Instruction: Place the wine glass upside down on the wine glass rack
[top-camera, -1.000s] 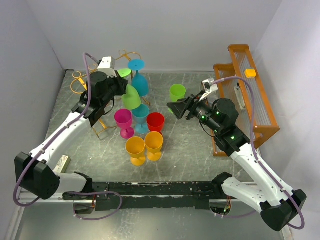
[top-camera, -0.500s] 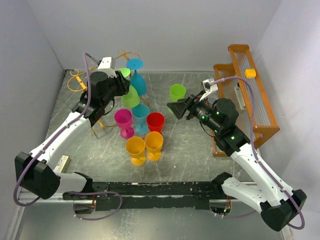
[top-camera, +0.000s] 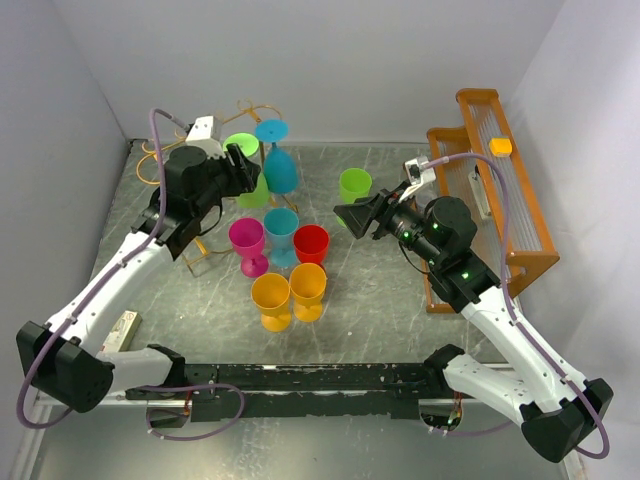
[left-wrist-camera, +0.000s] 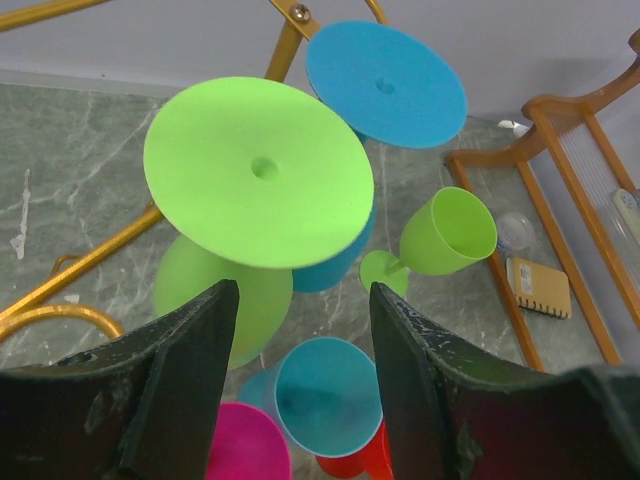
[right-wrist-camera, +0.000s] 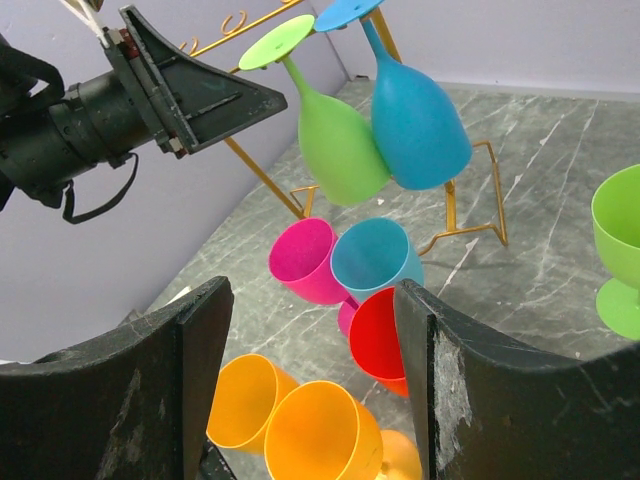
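A lime green wine glass (top-camera: 252, 190) hangs upside down on the gold wire wine glass rack (top-camera: 152, 170), its round foot (left-wrist-camera: 258, 170) resting on the rails and its bowl (right-wrist-camera: 340, 150) pointing down. Beside it a blue wine glass (top-camera: 280, 165) hangs the same way. My left gripper (top-camera: 238, 163) is open just left of the green glass. In the left wrist view nothing is between its fingers (left-wrist-camera: 180, 390), which straddle the view below the green foot. My right gripper (top-camera: 350, 217) hovers open and empty over mid-table.
Upright plastic glasses crowd the table: magenta (top-camera: 246, 240), teal (top-camera: 281, 228), red (top-camera: 311, 243), two orange (top-camera: 288, 295) and a green one (top-camera: 354, 184). A bulky wooden slatted rack (top-camera: 500, 190) stands at the right. Grey walls close in on three sides.
My left gripper has opened and let go of the green glass, pulling back slightly to the left. The glass has swung from tilted to hanging straight. The right arm is still.
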